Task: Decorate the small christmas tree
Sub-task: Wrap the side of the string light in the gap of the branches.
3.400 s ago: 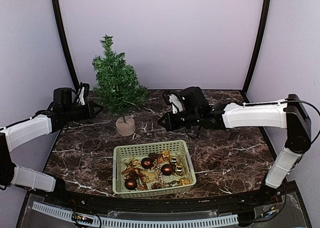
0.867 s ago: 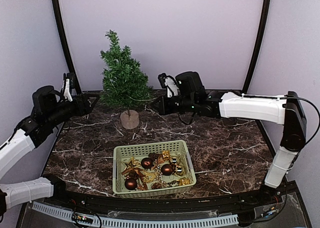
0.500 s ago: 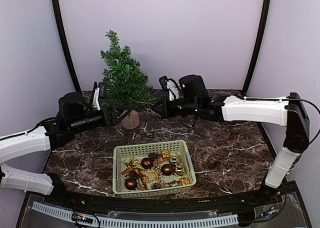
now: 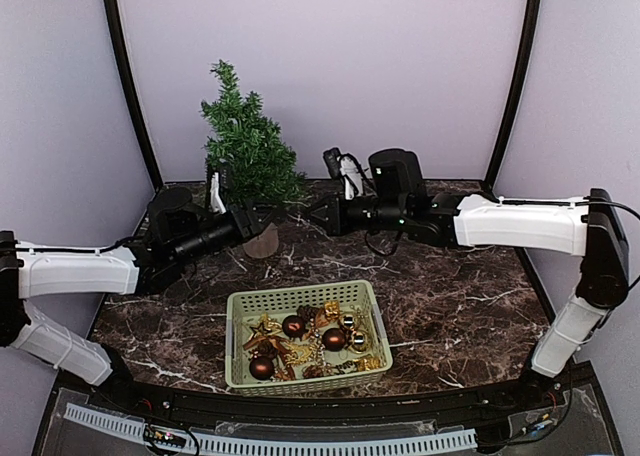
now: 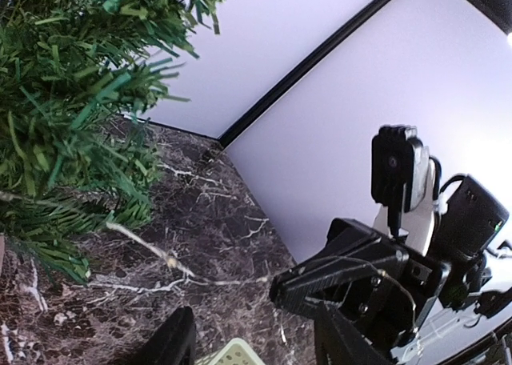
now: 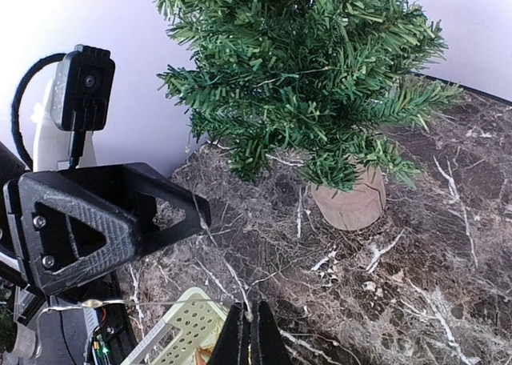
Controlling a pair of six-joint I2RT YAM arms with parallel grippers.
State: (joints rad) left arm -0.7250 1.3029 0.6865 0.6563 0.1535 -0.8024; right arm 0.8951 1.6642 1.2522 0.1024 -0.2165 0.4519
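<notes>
Both arms are reaching low over the table (image 4: 450,286) toward the upright tree (image 4: 248,156) at back left. The left gripper's (image 4: 255,219) fingers are standing apart, while the right gripper's (image 4: 312,216) are pinching a thin wire (image 5: 171,261).

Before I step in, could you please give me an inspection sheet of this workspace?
Surface: dark marbled table, no spills seen.
Job's things: small tree upright on its wooden stump, back left; basket of baubles and gold trinkets near the front; thin wire runs from the branches to the right pincer.
Clutter: nothing seen.
Pincers: left pincer open, low beside the tree; right pincer shut on the thin wire.
Cables: black cable loops behind the left pincer.
Surroundings: pale walls, black frame posts.
</notes>
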